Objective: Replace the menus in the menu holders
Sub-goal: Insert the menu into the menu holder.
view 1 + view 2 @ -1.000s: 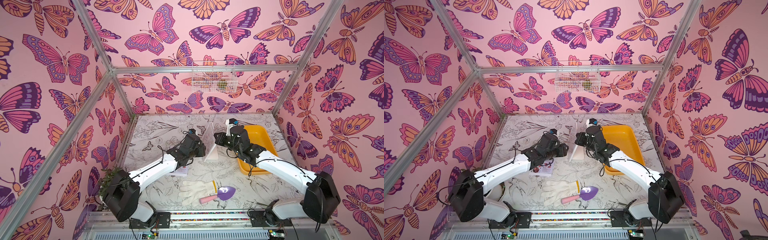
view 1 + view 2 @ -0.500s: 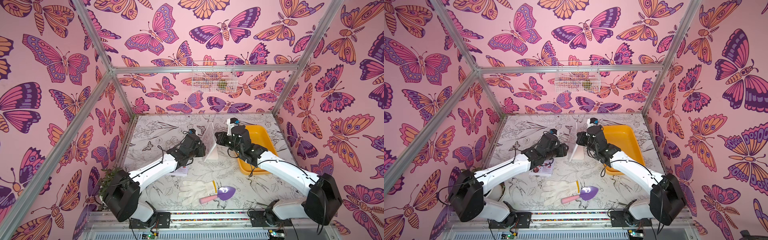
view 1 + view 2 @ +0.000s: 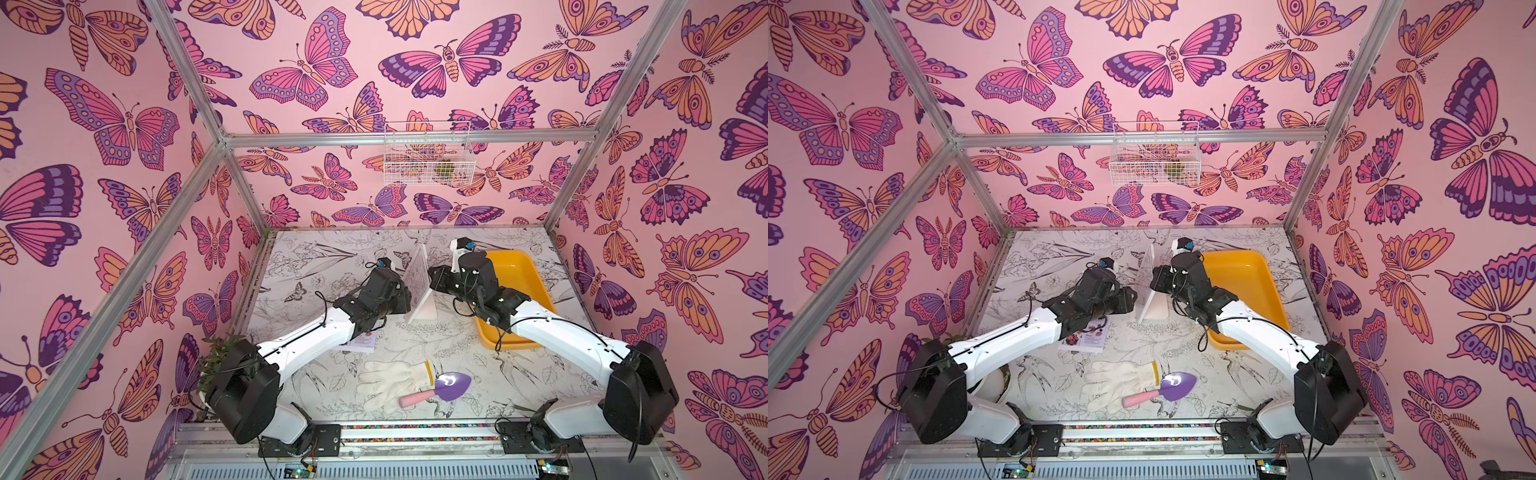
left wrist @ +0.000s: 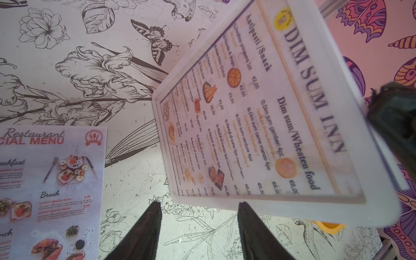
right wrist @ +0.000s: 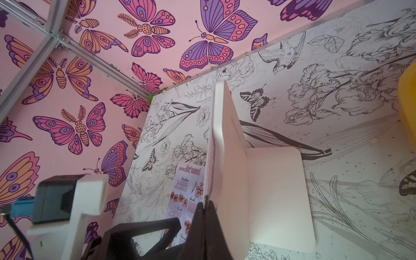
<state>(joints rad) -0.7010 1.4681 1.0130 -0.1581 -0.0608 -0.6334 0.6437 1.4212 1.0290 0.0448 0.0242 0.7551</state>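
If right gripper (image 5: 205,206), pressed together at menu holder (image 5: 227,146) edge, pulls sideways, holder may topple: left gripper (image 4: 199,205) spread beside it, gripping nothing.

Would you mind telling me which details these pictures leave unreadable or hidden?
- Special Menu sheet: cut off by the left wrist view's edge; partly under the left arm in both top views.
- Dim Sum Inn menu: small print blurred, left wrist view.
- Right gripper: shut, hiding whether it pinches menu or menu holder, right wrist view.

Robot test booth, aluminium frame (image 3: 409,138), butterfly-papered walls (image 3: 124,124), two bench-mounted arms (image 3: 307,340)
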